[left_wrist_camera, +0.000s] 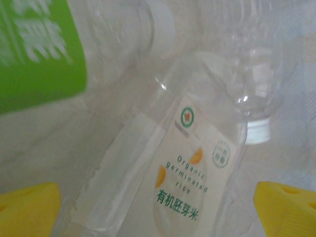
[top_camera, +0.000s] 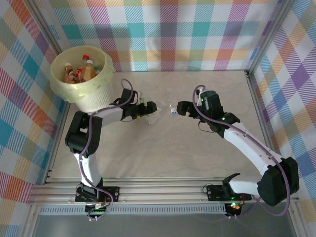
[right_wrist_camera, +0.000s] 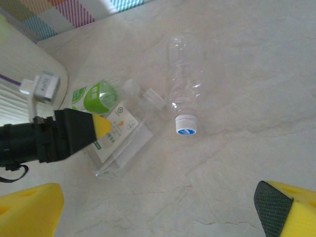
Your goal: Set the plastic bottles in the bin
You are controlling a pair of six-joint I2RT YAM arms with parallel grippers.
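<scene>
At the far left corner of the surface (top_camera: 197, 153) stands the bin (top_camera: 63, 88), pale yellow, and several bottles (top_camera: 85, 70) with red and orange caps and labels already lie inside it. Just right of the bin the left arm reaches toward the middle, and the left pincer (top_camera: 152, 108) hangs low over a small cluster of bottles that lie on the surface. Its yellow fingertips (left_wrist_camera: 27, 207) stand wide apart and have hold of nothing. The white-labelled bottle (left_wrist_camera: 182, 182) lies between them, flattened, with orange slices printed on its label. Whether a fingertip touches it cannot be told. Just beyond it, to the left in the left wrist view, lies the green-labelled bottle (left_wrist_camera: 34, 54). To the right lies a clear bottle (left_wrist_camera: 247, 84) with no label, its white and blue cap (right_wrist_camera: 186, 124) pointing toward the arms. The right wrist view shows all three close together, the clear one a little apart from the other two. Right of that bottle the right pincer (top_camera: 177, 108) hovers above bare surface, jaws spread fully and empty, near the clear bottle's cap.
</scene>
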